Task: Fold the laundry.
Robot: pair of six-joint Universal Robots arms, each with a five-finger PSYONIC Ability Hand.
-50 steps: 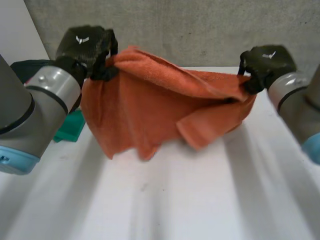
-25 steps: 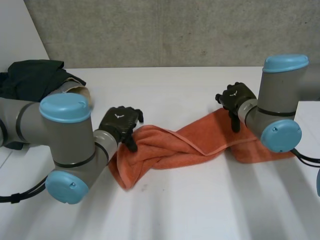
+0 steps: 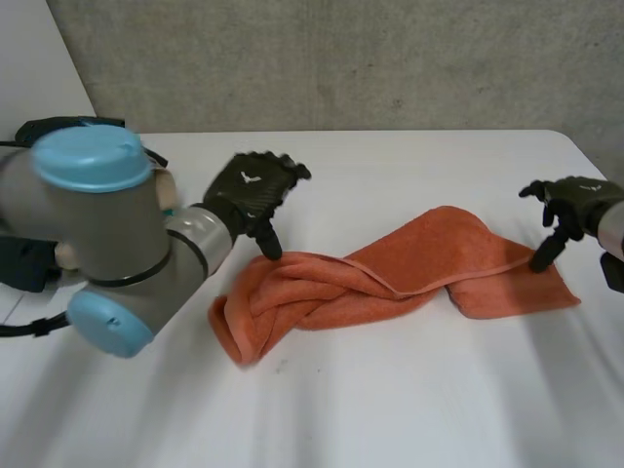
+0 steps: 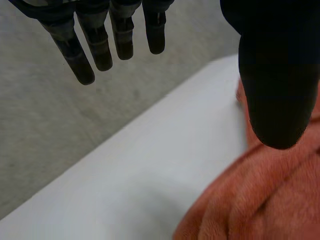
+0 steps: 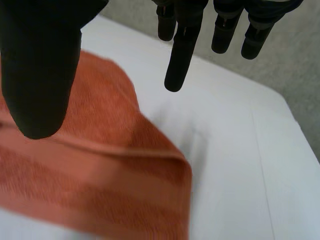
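The orange towel [image 3: 390, 278] lies on the white counter [image 3: 390, 400] in a loose twisted band. It runs from a bunched end at about 8 o'clock of the counter's middle to a flatter end near 3 o'clock.

My left hand [image 3: 249, 190] hangs at 11 o'clock of the bunched end. Its fingers are straight and spread away from the thumb, and it holds nothing. Seen from my left wrist, the fingers [image 4: 82, 60] point out past the counter's far edge, while the thumb [image 4: 277, 90] hangs over the towel's folds [image 4: 260, 200]. I cannot tell whether the thumb touches the cloth.

My right hand [image 3: 575, 200] sits at 1 o'clock of the flat end, also opened out and empty, with one digit pointing down at the towel's edge. From my right wrist, the thumb [image 5: 40, 75] is over the cloth [image 5: 90, 165] and the fingers [image 5: 177, 60] are over bare counter [image 5: 225, 165] just beyond the towel's hemmed corner.

A dark cloth [image 3: 58, 125] lies behind my left arm at 9 o'clock.
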